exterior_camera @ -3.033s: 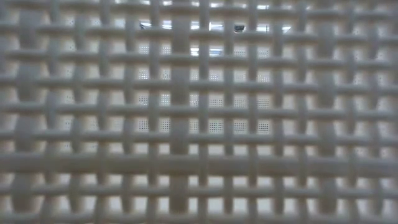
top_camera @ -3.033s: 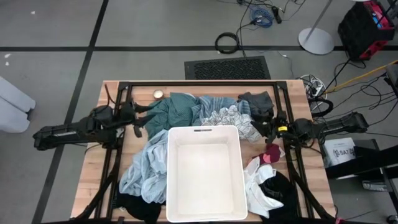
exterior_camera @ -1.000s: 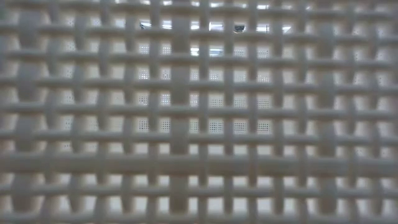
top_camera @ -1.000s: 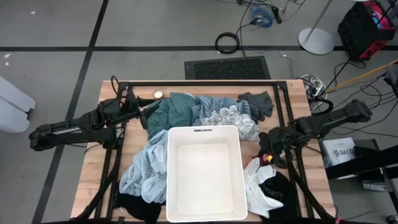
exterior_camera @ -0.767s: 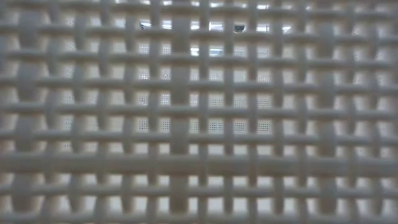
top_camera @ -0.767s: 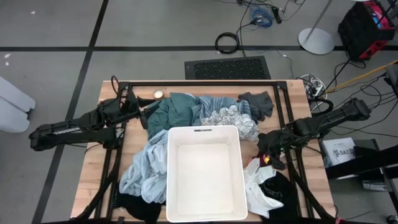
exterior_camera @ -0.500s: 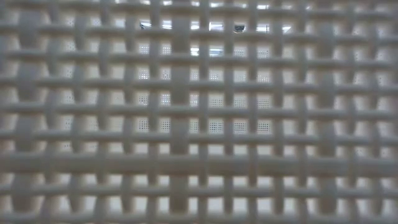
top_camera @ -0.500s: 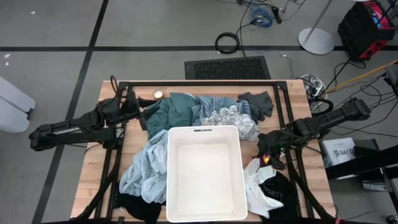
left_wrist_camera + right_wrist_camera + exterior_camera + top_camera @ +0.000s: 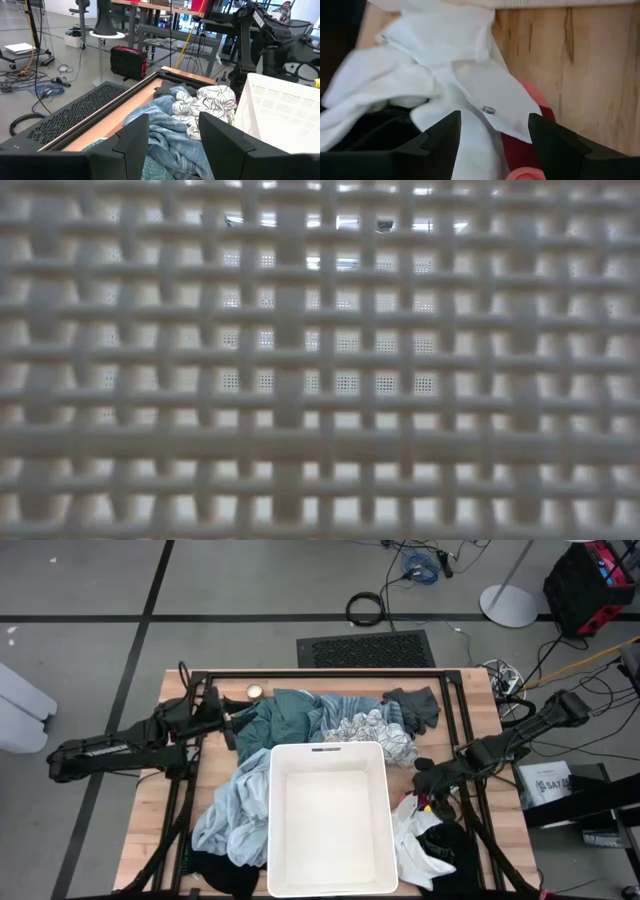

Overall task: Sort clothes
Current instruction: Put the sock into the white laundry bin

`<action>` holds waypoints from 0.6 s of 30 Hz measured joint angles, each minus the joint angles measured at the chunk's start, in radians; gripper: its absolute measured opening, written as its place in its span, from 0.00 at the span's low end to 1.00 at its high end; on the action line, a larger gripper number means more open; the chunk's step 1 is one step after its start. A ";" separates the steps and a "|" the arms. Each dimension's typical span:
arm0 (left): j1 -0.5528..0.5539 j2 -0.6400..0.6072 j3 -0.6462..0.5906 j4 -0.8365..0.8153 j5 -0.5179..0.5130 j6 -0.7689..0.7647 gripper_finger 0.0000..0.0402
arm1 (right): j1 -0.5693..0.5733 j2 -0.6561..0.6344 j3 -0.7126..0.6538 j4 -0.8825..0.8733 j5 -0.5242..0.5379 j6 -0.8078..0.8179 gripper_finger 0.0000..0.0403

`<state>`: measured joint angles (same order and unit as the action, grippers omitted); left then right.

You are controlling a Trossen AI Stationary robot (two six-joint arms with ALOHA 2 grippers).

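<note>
even, bright overhead light; soft shadows; low view blurred by the bin lattice

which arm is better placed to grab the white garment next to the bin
Right. The right claw hangs open directly over the crumpled white fabric garment, while the left claw sits on the other side of the white rectangular plastic bin by the teal fabric garment.

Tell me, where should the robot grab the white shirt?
Best guess: the raised fold in the middle of the white shirt, coming straight down from above. The shirt lies crumpled and flat on the table, so a bunched ridge gives the most to pinch. The right gripper is open right over it. The pink sock peeks from under one edge, so avoid that side.
</note>
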<state>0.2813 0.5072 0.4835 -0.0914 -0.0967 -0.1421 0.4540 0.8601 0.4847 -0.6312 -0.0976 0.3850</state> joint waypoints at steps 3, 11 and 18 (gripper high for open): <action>0.000 0.000 0.000 0.000 0.000 0.000 0.45 | 0.014 0.053 0.000 0.025 0.044 0.006 0.54; 0.000 0.000 0.000 0.000 0.004 0.001 0.45 | 0.019 0.204 0.000 0.055 0.098 0.039 0.54; 0.000 0.000 0.000 0.000 0.021 0.001 0.45 | 0.019 0.261 0.000 0.061 0.092 0.106 0.20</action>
<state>0.2813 0.5072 0.4835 -0.0913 -0.0757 -0.1413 0.4732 1.1206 0.4843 -0.5697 -0.0055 0.4906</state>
